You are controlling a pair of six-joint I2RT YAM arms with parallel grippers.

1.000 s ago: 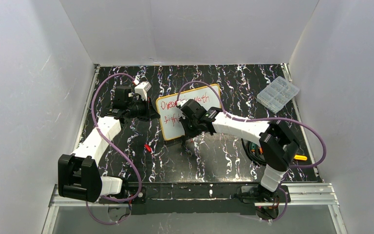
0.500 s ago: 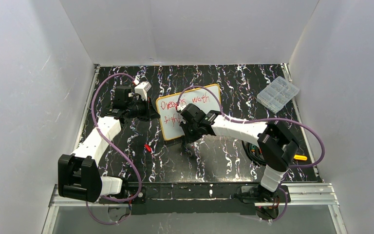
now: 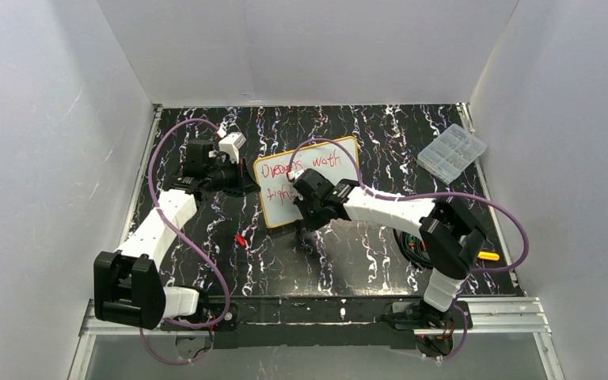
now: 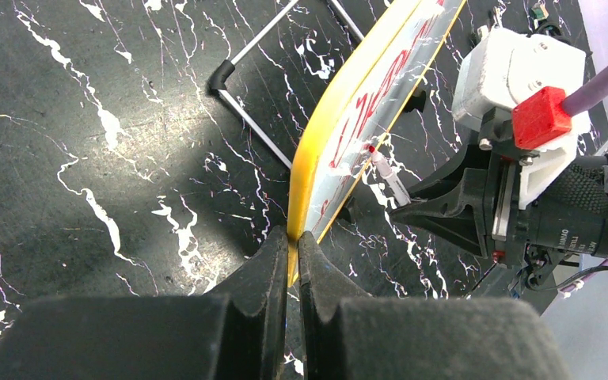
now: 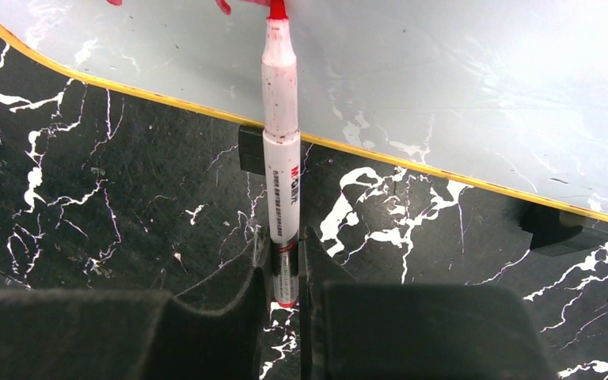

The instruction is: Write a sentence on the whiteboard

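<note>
The whiteboard (image 3: 279, 210), white with an orange-yellow frame, stands tilted at the table's middle. On it is the sentence (image 3: 297, 166) in red, "Dreams worth" above a second line that my right arm partly hides. My left gripper (image 3: 247, 184) is shut on the whiteboard's left edge; in the left wrist view its jaws (image 4: 293, 237) pinch the yellow frame (image 4: 305, 170). My right gripper (image 3: 307, 204) is shut on a white marker (image 5: 281, 158). The marker's red tip (image 5: 277, 9) rests on the whiteboard (image 5: 443, 87) by the lower line. The marker (image 4: 388, 178) also shows in the left wrist view.
A clear plastic compartment box (image 3: 452, 152) lies at the back right. A small red cap (image 3: 240, 240) lies in front of the whiteboard's left side. Cables (image 3: 412, 241) and a yellow object (image 3: 488, 256) sit beside the right arm. White walls surround the table.
My right gripper has moved only slightly with the marker. The left gripper and the whiteboard have stayed put.
</note>
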